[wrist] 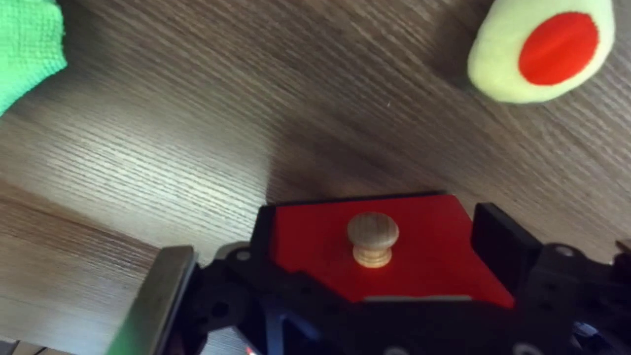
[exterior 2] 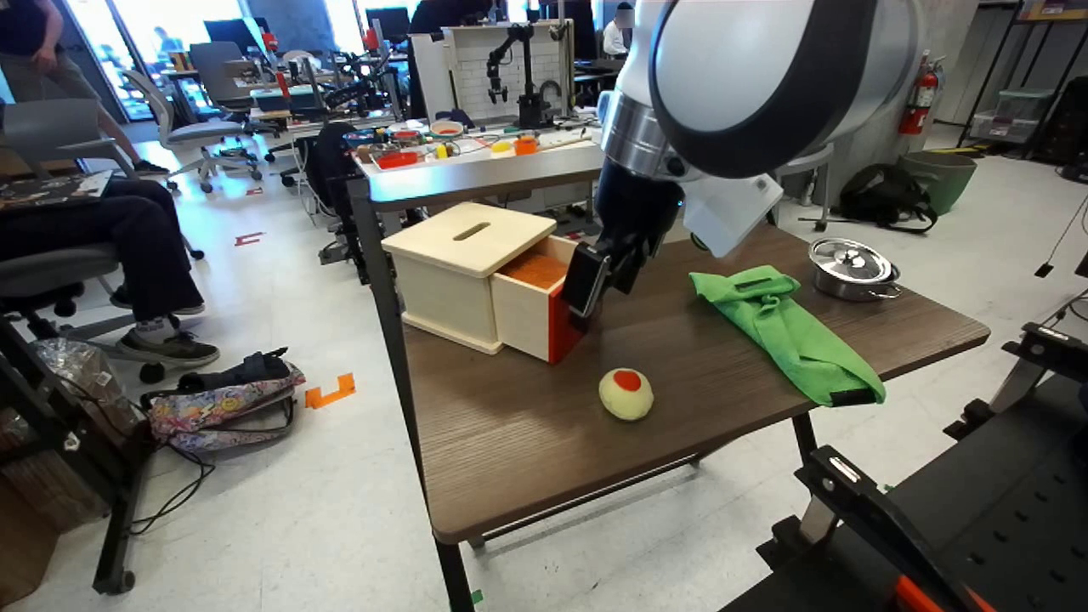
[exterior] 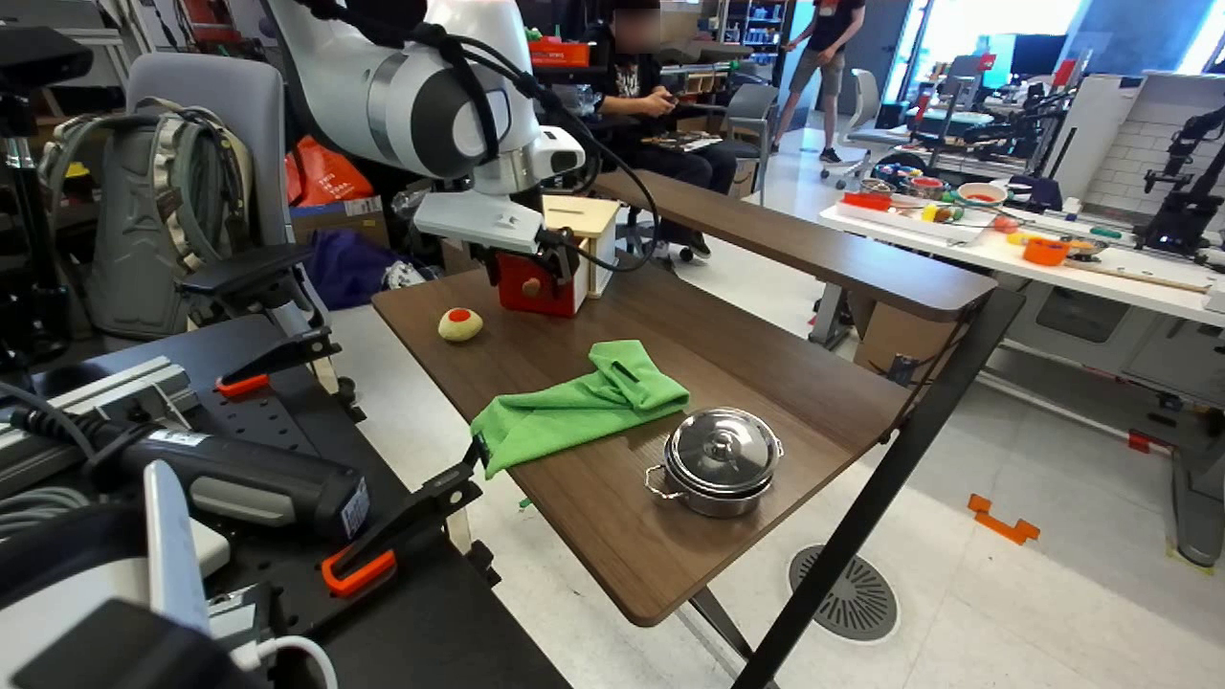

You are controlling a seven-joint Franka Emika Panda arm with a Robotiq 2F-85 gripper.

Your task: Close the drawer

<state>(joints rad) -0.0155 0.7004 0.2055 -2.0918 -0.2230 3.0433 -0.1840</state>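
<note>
The black claw (wrist: 382, 234) is spread at the partly open, red-fronted wooden drawer (exterior 2: 525, 320), whose round wooden knob (wrist: 373, 239) shows between the fingers (wrist: 503, 244).

On the table (exterior 2: 510, 467) in an exterior view, I have the drawer (exterior 2: 520, 316) jutting from the right side of its box (exterior 2: 442, 293), the end effector (exterior 2: 603, 293) at the drawer's front. In the foreground lies the toy (exterior 2: 625, 401), left of the cloth (exterior 2: 786, 338); behind and right of the cloth stands the pot (exterior 2: 850, 290), its lid (exterior 2: 854, 265) on top.
</note>
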